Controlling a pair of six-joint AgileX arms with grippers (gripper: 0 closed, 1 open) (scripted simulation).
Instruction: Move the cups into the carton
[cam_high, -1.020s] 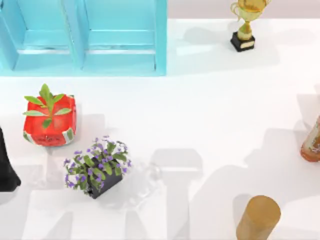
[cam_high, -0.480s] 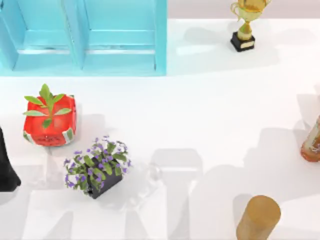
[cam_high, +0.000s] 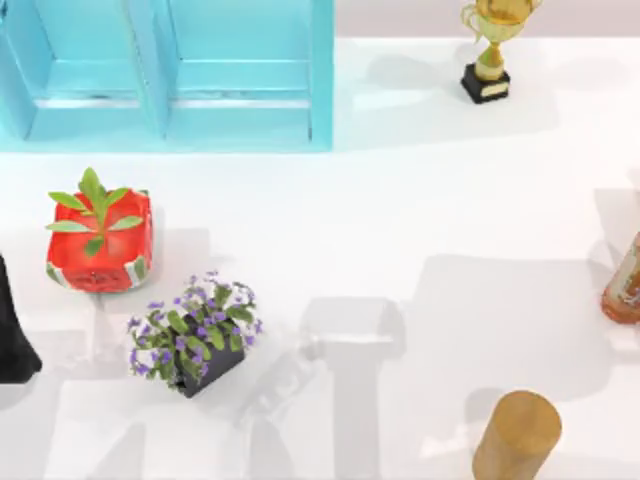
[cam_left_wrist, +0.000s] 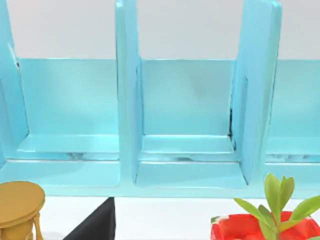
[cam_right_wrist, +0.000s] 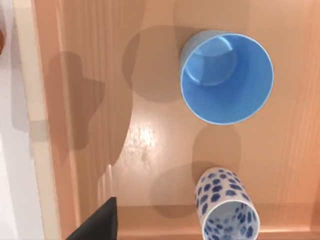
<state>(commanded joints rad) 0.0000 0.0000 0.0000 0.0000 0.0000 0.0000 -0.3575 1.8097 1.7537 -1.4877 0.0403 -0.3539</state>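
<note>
- Below my right arm's wrist camera, two cups stood upright and open-mouthed on a wooden floor (cam_right_wrist: 150, 140) with a raised pale rim (cam_right_wrist: 30, 100). I judged this to be the carton, with both cups already inside it.
- The white cup with dark-blue spots (cam_right_wrist: 225, 210) stood against the rim. It looked small, light and glazed, so I judged it slippery and chippable. I would pinch it across the wall just below the lip.
- The plain blue cup (cam_right_wrist: 226, 77) stood just beside it, apart, nearer the middle of the floor. It was wider and tapered, stiff and light. A grip low on its sides might slide upward, so the rim is the safer hold.
- A dark wedge (cam_right_wrist: 97, 222) showed at the edge of the right wrist view, perhaps part of my right gripper. I could not tell whether that gripper was apart or together.
- My left arm idled, its camera facing a turquoise rack (cam_left_wrist: 185, 125) at the table's far left. I could not tell the left gripper's state either.
- A gold trophy (cam_high: 490, 50) stood at the far right.
</note>
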